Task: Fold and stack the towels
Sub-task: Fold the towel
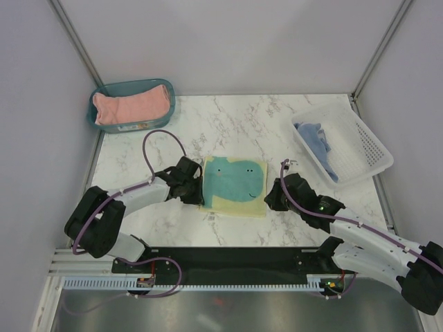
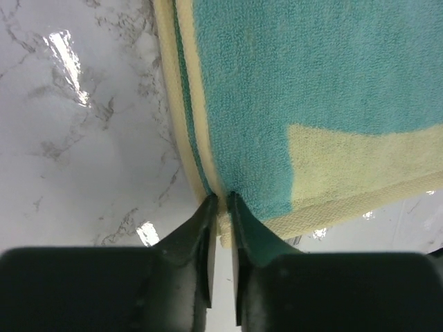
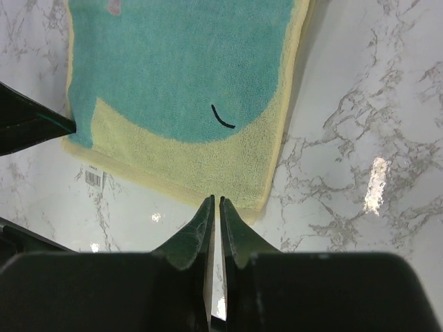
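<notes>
Three towels are in view, each in its own place. The whale towel (image 1: 235,181) lies flat in the middle of the marble-patterned bench (image 1: 228,124), somewhat toward the near edge. It is folded into a squarish pad of several layers, of pale yellow looped terry with a woven hem. Its big teal whale has two dot eyes and a short dark curved mouth (a small white printed tag pokes out from under one side).

The salmon-pink towel (image 1: 131,106), thick and loosely folded, fills the one teal plastic bin (image 1: 168,111), an oval tub at the far left corner. The light blue towel (image 1: 317,140) is crumpled in the one white perforated basket (image 1: 363,145), a rectangular tray set askew along the right edge.

There are two claws, both black with wedge-shaped fingers. The left claw (image 2: 221,202) is at the whale towel's left side, narrowed to a slit. The yellow hem at the pad's corner sits between its tips, and the stacked layers run away from them.

The right claw (image 3: 215,199) is at the towel's opposite side, drawn almost together. Its tips are above the bench, just short of a corner, and no cloth is nipped between them.
</notes>
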Tool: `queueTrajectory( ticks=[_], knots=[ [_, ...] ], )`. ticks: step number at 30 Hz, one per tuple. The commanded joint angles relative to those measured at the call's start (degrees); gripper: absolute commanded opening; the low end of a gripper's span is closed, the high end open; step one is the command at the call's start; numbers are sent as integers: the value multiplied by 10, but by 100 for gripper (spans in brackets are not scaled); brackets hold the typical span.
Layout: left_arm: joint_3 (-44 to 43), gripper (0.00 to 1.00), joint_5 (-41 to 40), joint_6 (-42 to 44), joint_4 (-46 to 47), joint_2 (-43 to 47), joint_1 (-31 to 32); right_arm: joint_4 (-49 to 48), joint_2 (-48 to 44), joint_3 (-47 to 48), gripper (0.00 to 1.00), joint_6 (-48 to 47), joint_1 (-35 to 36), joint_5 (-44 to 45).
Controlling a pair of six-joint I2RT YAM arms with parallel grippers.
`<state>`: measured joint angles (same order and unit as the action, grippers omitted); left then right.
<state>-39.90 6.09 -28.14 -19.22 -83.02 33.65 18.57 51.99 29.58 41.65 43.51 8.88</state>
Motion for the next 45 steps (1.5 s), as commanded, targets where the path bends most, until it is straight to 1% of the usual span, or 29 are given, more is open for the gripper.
queueTrajectory(
  ticks=[1,4,8,11,13,16,18,20,24,26,29,30,31,32,35,41,43,45],
  knots=[
    [12,15,-2,-14,8,-17,7,-2,-14,-1,13,1,0,6],
    [10,2,-1,-12,3,-10,9,-1,-18,-2,14,-1,0,10],
    [-14,2,0,-11,-30,24,19,-2,-18,-4,13,-2,0,11],
    [-33,2,-20,-12,-53,65,26,-2,-18,-6,14,-2,-1,14],
    [-27,2,-55,-11,-57,83,26,-1,-16,-7,14,-2,0,15],
    [-26,2,-83,-8,-77,89,26,-3,-16,-9,14,-2,0,19],
    [-12,2,-99,-18,-71,83,26,-5,-15,-8,15,-3,1,21],
    [5,2,-91,-24,-57,73,22,-6,-7,-6,15,-5,0,19],
    [-5,2,-14,-20,-36,42,24,-15,24,1,19,-11,0,9],
    [-11,12,-7,-19,-36,36,24,-18,29,3,20,-10,0,4],
    [-5,14,-7,-18,-36,39,24,-23,22,1,21,-4,0,2],
    [-4,16,-8,-18,-36,40,24,-24,18,-1,21,-3,0,2],
    [-4,21,-8,-17,-37,43,24,-24,15,-1,22,-4,0,2],
    [-3,22,-6,-16,-35,44,24,-23,14,-2,21,-3,0,0],
    [2,24,-4,-21,-31,46,25,-22,7,-6,21,-2,0,0],
    [7,25,6,-25,-18,37,25,-21,1,-8,22,1,0,-1],
    [7,25,10,-28,-15,36,26,-22,0,-9,22,0,0,0],
    [3,21,12,-29,-16,37,27,-22,1,-9,22,1,0,0]
  ],
)
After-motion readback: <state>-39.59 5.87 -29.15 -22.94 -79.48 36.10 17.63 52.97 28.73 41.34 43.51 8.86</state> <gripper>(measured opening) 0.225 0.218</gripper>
